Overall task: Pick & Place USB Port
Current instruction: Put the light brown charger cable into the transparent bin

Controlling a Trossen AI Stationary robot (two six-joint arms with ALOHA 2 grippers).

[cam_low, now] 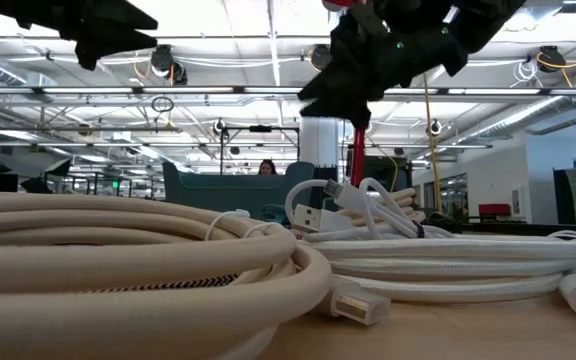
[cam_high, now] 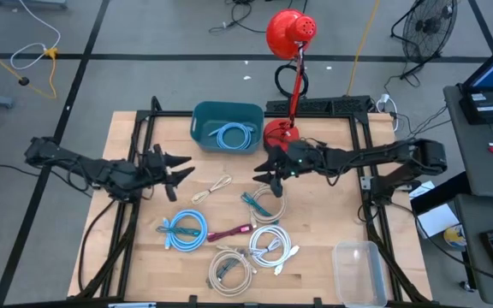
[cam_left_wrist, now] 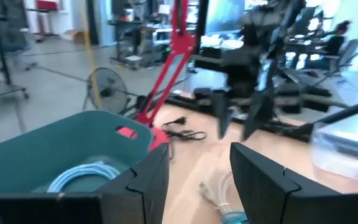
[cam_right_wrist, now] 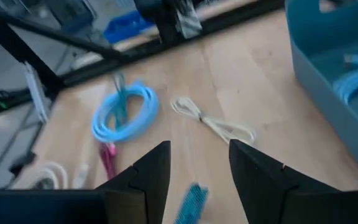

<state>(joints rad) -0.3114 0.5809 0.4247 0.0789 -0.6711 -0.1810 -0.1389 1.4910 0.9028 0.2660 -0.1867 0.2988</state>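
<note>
Several coiled USB cables lie flat on the wooden table: a light blue coil (cam_high: 185, 231) (cam_right_wrist: 124, 112), a thin cream one (cam_high: 216, 186) (cam_right_wrist: 213, 121), a teal one (cam_high: 262, 204), a maroon one (cam_high: 229, 231), and white coils (cam_high: 268, 244) (cam_low: 448, 260). Another light blue cable (cam_high: 232, 135) (cam_left_wrist: 82, 177) lies inside the teal bin (cam_high: 199, 115) (cam_left_wrist: 73, 149). My left gripper (cam_high: 188, 167) (cam_left_wrist: 197, 180) hangs open above the table, left of the cream cable. My right gripper (cam_high: 259, 167) (cam_right_wrist: 197, 174) hangs open above the teal cable's far side. Neither has anything between its fingers.
A red desk lamp (cam_high: 288, 34) stands with its base (cam_high: 279, 133) just right of the bin. A clear plastic container (cam_high: 358, 269) sits at the near right corner. Bare wood shows between the two grippers and along the table's left side.
</note>
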